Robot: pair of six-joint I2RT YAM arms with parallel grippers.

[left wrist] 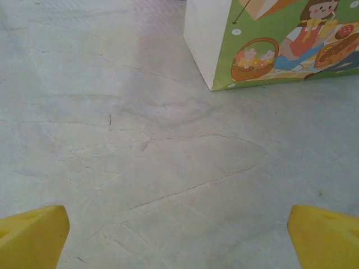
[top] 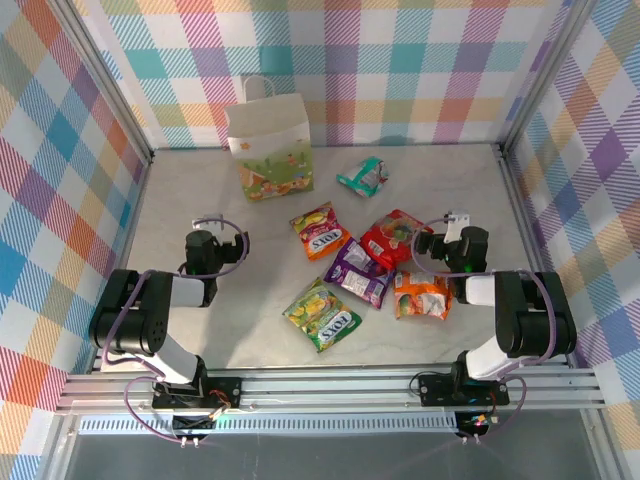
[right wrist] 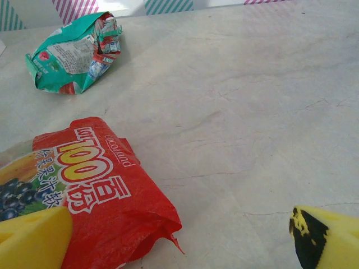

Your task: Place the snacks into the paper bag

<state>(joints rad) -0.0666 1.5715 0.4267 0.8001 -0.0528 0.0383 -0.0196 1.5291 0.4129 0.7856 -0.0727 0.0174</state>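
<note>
As both gape wide and empty, left pincer (left wrist: 179, 238) faces the paper bag (left wrist: 269, 50), right pincer (right wrist: 179, 235) the red packet (right wrist: 106, 196).

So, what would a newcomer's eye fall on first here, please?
Probably the bright cluster of shiny foil snack packets in the middle, the red foil packet beside the right gripper. Behind them, the white cartoon-printed paper bag stands upright at the back, a crumpled teal foil packet to its right.

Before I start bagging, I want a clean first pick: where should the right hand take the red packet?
Probably its crimped end nearest the right hand: the red packet lies flat on the table, but that edge curls up. Come from above with the open hand, a finger each side.
</note>
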